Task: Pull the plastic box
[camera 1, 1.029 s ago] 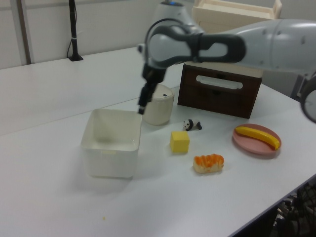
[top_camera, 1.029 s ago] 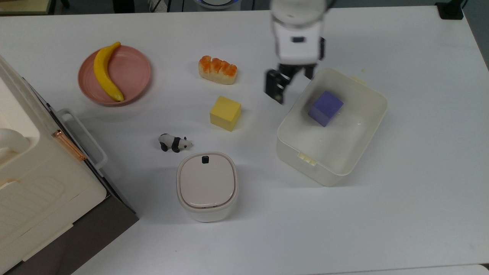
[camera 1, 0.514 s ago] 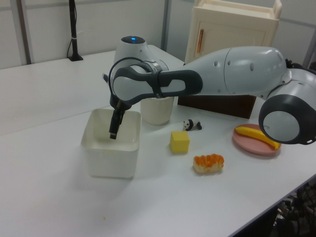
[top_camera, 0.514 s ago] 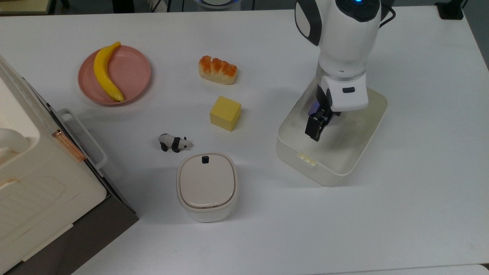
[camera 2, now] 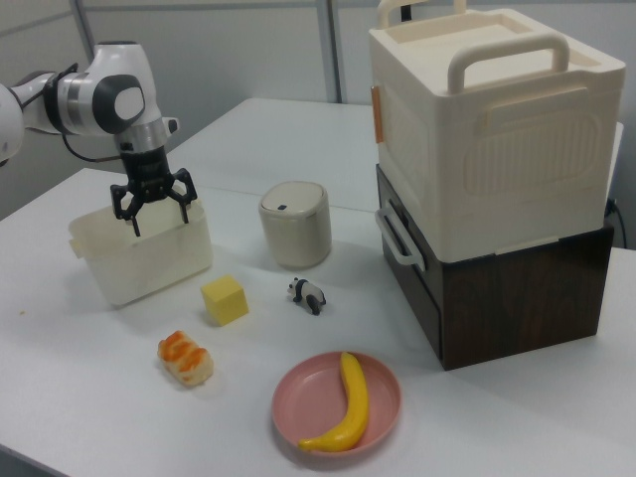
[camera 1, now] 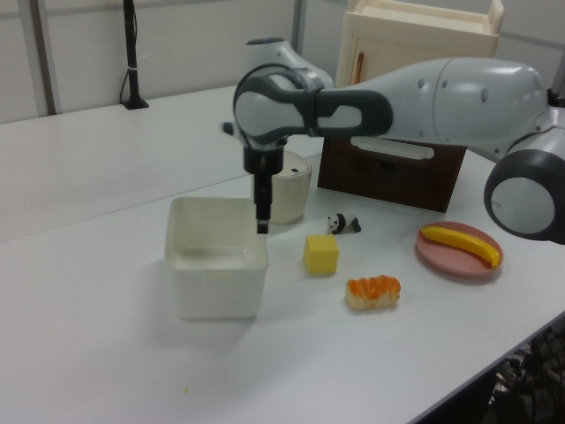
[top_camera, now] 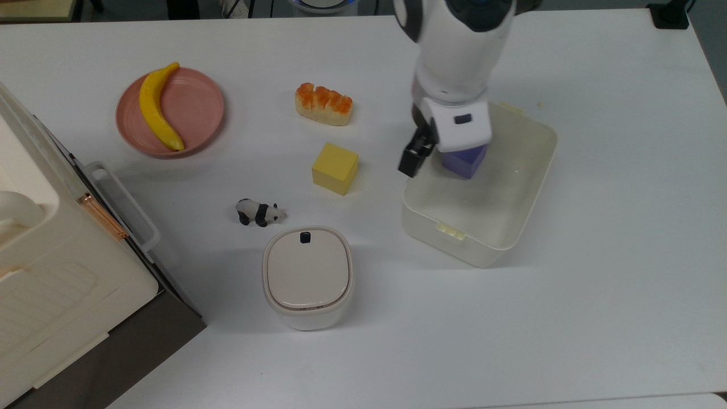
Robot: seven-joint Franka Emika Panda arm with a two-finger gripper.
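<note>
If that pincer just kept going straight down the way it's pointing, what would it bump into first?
Most likely the plastic box. The open pincer points down over the wall nearest the yellow cube, seemingly straddling it. Depth is unclear, so the tips might slip past the rim on either side.

Wide white matte surface (top_camera: 596,318), evenly lit, soft shadows. Second white table (camera 1: 79,168) behind it in the left view, carrying a black upright stand (camera 1: 132,62). Pale grey partition wall panels (camera 2: 248,50) with vertical metal seams.
</note>
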